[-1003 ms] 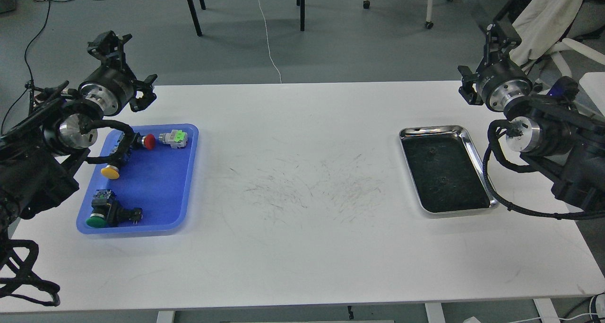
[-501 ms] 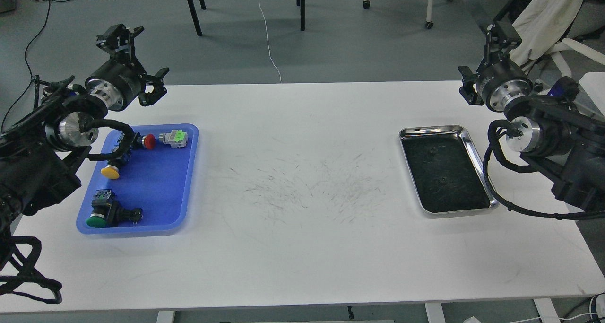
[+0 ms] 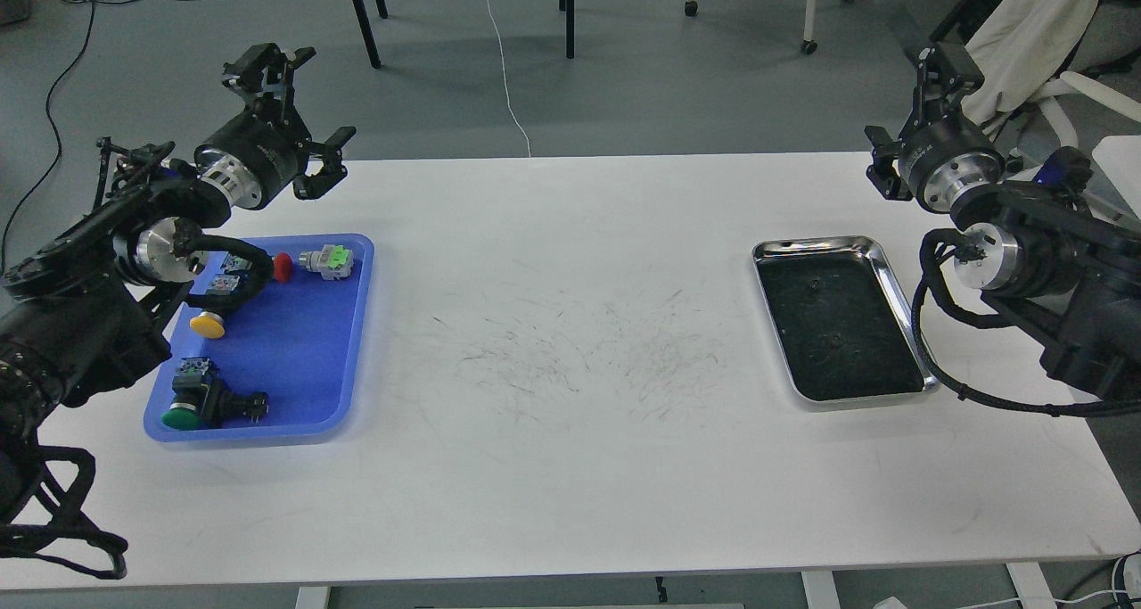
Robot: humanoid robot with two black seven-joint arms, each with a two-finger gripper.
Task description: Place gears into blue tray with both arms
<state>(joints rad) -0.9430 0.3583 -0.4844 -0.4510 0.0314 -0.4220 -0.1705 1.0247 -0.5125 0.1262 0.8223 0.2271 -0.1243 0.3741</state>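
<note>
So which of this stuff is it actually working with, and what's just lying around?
Part of the job:
- two gears in the steel tray
- blue tray
- left pincer, right pincer

Lying about:
- red push-button
- yellow push-button
- green push-button
- grey-green part

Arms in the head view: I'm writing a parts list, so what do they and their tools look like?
Both arms are black, with round silver joints and looped black cables. The left tool and right tool are black claws on round black wrist housings with side brackets. No markings are legible.
</note>
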